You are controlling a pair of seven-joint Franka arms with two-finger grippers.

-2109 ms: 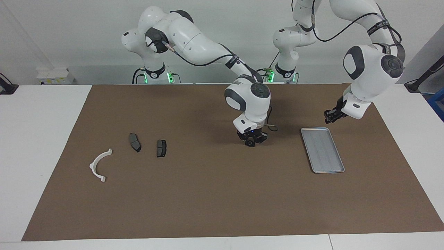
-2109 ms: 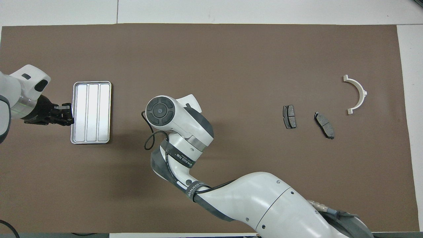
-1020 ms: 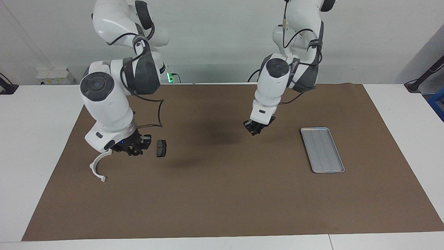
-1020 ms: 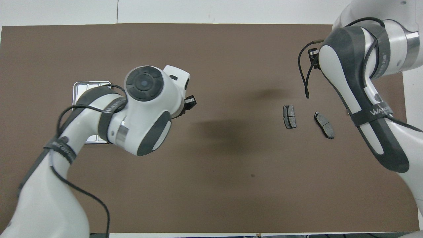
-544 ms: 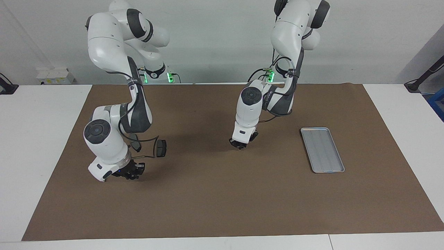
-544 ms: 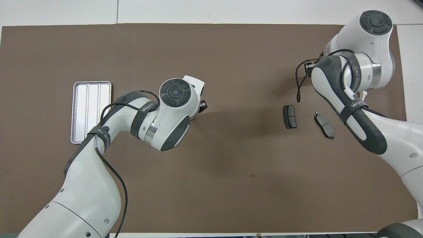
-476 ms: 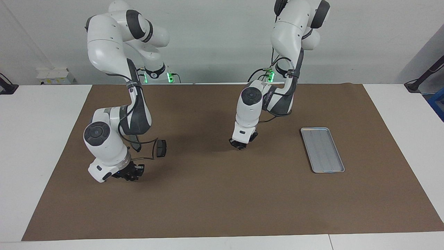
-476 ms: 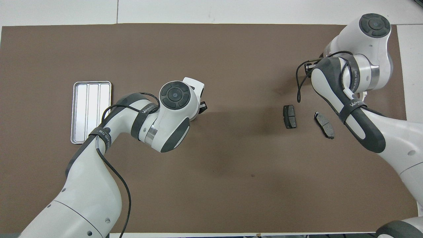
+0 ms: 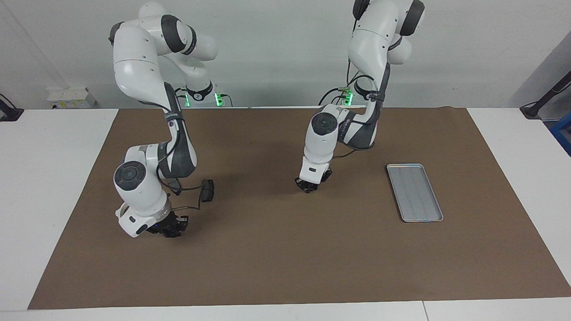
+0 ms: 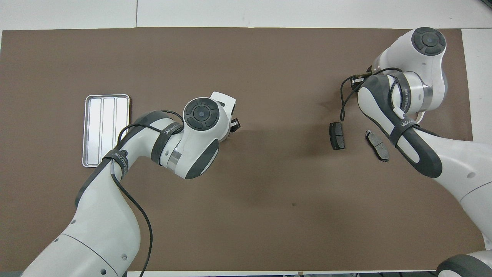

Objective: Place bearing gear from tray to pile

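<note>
Now right claw [image 9: 171, 229] has swung over by the pile [image 9: 207, 190], left claw [image 9: 308, 186] hangs over the surface [image 9: 285, 258], tray [image 9: 415, 192] bare; claw states unreadable, gear drop likely underway.

we see a brown mat [image 9: 285, 267] that covers most of a white table [image 9: 49, 187]. it lies under the left gripper [image 9: 308, 186] and under the right gripper [image 9: 171, 228], and the bare white table shows all around it. on the mat there is one small dark speck [image 10: 294, 204], apart from both grippers and toward the robots' edge of the mat. well apart from the right gripper, at the right arm's end of the table by the wall, stands a small white box [image 9: 71, 97]. near it, at the table's edge, is a black object [image 9: 9, 112] that we cannot identify. well apart from the left gripper, at the left arm's end, we see a black slanted stand [image 9: 546, 98] and a part of something blue [image 9: 564, 133]. a pale grey wall [image 9: 276, 53] rises at the robots' end of the table.
</note>
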